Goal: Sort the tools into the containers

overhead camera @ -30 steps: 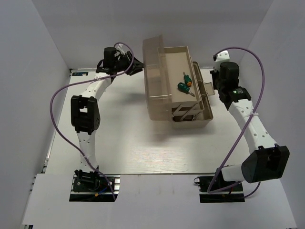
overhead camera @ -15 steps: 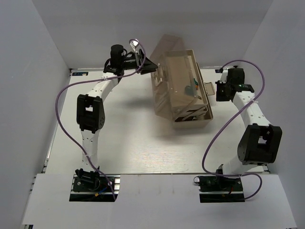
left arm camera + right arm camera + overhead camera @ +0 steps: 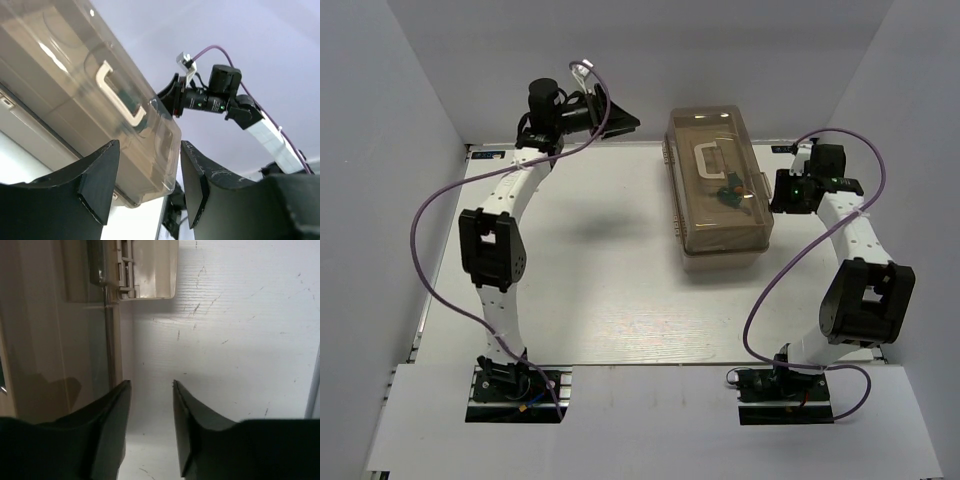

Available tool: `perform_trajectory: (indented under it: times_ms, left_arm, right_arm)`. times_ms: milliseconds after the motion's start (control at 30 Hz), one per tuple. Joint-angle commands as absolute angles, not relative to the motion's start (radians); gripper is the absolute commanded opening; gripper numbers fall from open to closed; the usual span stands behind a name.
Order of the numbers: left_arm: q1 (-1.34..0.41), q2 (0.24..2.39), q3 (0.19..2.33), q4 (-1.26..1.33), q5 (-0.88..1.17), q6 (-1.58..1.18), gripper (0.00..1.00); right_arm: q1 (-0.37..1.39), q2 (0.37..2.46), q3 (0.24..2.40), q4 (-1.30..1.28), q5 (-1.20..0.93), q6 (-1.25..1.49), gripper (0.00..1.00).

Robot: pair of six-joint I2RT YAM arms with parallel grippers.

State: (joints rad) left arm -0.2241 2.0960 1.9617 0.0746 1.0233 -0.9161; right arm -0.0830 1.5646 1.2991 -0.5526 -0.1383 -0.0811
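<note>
Top external | left gripper (image 3: 623,123) fingers spread, empty; toolbox (image 3: 718,215) well off to its right, brown lid (image 3: 692,200) down, green screwdrivers (image 3: 731,192) inside | right gripper (image 3: 777,190) spread, empty; toolbox just beside its left finger

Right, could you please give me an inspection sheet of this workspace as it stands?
Surface: white table.
Job's things: beige plastic toolbox, translucent brown lid shut, white handle on top; green-handled screwdrivers visible inside.
Clutter: nothing seen.
Hands: left hand open, empty, raised left of the toolbox; right hand open, empty, beside its right wall.
Cables: purple cables looping off both arms.
Surroundings: plain white walls.
</note>
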Motion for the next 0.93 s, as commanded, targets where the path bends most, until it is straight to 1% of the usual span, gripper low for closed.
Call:
perform_trajectory:
  times_ms: [0,67,100,133,167,200,267,333,367,400,467,500,567,600,700,767,900]
  left_arm:
    - [-0.210,1.927,1.889,-0.040,0.948,-0.795,0.62]
    - [-0.210,1.859,1.817,-0.167,0.863,-0.642,0.66]
    - [-0.210,1.836,1.778,-0.261,0.836,-0.600,0.66]
    - [-0.210,1.810,1.737,-0.308,0.800,-0.559,0.67]
    - [-0.210,1.757,1.656,-0.355,0.707,-0.475,0.72]
    - [-0.221,1.731,1.619,-0.450,0.654,-0.435,0.72]
    - [-0.232,1.678,1.512,-0.524,0.501,-0.343,0.73]
    - [-0.232,1.579,1.427,-0.552,0.434,-0.316,0.74]
    - [-0.232,1.542,1.351,-0.552,0.384,-0.316,0.78]
    - [-0.232,1.507,1.317,-0.543,0.370,-0.316,0.87]
    - [-0.219,1.404,1.246,-0.529,0.360,-0.307,0.88]
    - [-0.219,1.372,1.229,-0.513,0.351,-0.307,0.99]
    - [-0.219,1.294,1.195,-0.502,0.322,-0.307,1.00]
    - [-0.219,1.273,1.184,-0.492,0.322,-0.307,1.00]
    - [-0.219,1.218,1.140,-0.480,0.301,-0.298,1.00]
    - [-0.219,1.209,1.105,-0.456,0.301,-0.307,1.00]
    - [-0.219,1.195,1.080,-0.443,0.301,-0.318,1.00]
  right_arm:
    - [-0.100,1.551,1.286,-0.522,-0.166,-0.098,0.50]
    - [-0.101,1.532,1.275,-0.511,-0.173,-0.121,0.56]
    - [-0.107,1.522,1.270,-0.502,-0.181,-0.129,0.62]
    - [-0.107,1.511,1.264,-0.489,-0.186,-0.141,0.64]
    - [-0.106,1.505,1.261,-0.480,-0.187,-0.153,0.65]
    - [-0.107,1.491,1.258,-0.460,-0.186,-0.178,0.69]
    - [-0.106,1.459,1.236,-0.408,-0.184,-0.205,0.73]
    - [-0.107,1.450,1.241,-0.397,-0.181,-0.225,0.81]
    - [-0.106,1.447,1.252,-0.403,-0.183,-0.229,0.88]
    - [-0.103,1.448,1.267,-0.416,-0.190,-0.224,0.90]
    - [-0.100,1.457,1.290,-0.449,-0.180,-0.215,0.90]
    - [-0.098,1.459,1.301,-0.465,-0.131,-0.197,0.90]
    - [-0.095,1.479,1.356,-0.561,-0.108,-0.112,0.90]
    - [-0.094,1.489,1.365,-0.612,-0.054,-0.097,0.90]
    - [-0.095,1.490,1.396,-0.725,-0.025,-0.058,0.90]
    - [-0.095,1.477,1.370,-0.739,-0.031,-0.058,0.90]
    - [-0.097,1.349,1.269,-0.709,-0.098,-0.063,0.90]
